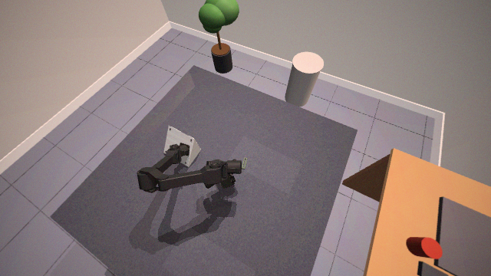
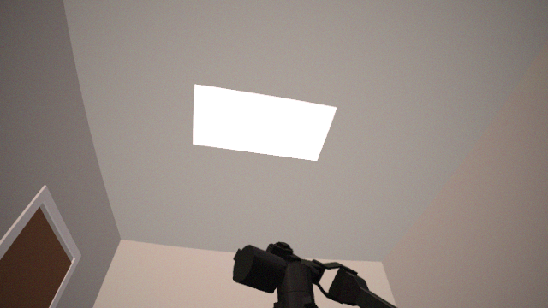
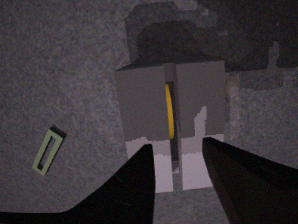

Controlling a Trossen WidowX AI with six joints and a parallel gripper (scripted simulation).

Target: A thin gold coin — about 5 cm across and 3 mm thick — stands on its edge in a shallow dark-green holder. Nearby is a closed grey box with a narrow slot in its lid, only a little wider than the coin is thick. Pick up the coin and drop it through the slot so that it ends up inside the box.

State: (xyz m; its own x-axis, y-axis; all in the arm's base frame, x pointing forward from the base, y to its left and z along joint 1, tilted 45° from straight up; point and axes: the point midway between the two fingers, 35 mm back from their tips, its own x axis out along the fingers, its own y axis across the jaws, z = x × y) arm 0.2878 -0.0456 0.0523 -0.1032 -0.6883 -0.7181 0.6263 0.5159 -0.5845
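Wrist view: gripper [image 3: 178, 183] parted, holding nothing. Coin [image 3: 170, 112] edge-on in box [image 3: 172, 119] slot at 12 o'clock of fingertips (partly sunk). Green holder [image 3: 48, 151] at 9 o'clock.

Grey rug [image 1: 245, 126] on pale tiled floor [image 1: 96, 115], white skirting along beige walls. Beyond rug's far edge: potted plant [image 1: 219, 34], pale cylinder [image 1: 304, 78]. Right of rug: orange table [image 1: 406, 207] bearing red cylinder [image 1: 423, 247]. Overhead: bright ceiling panel [image 2: 261, 121]. Brown framed panel [image 2: 32, 261] on side wall.
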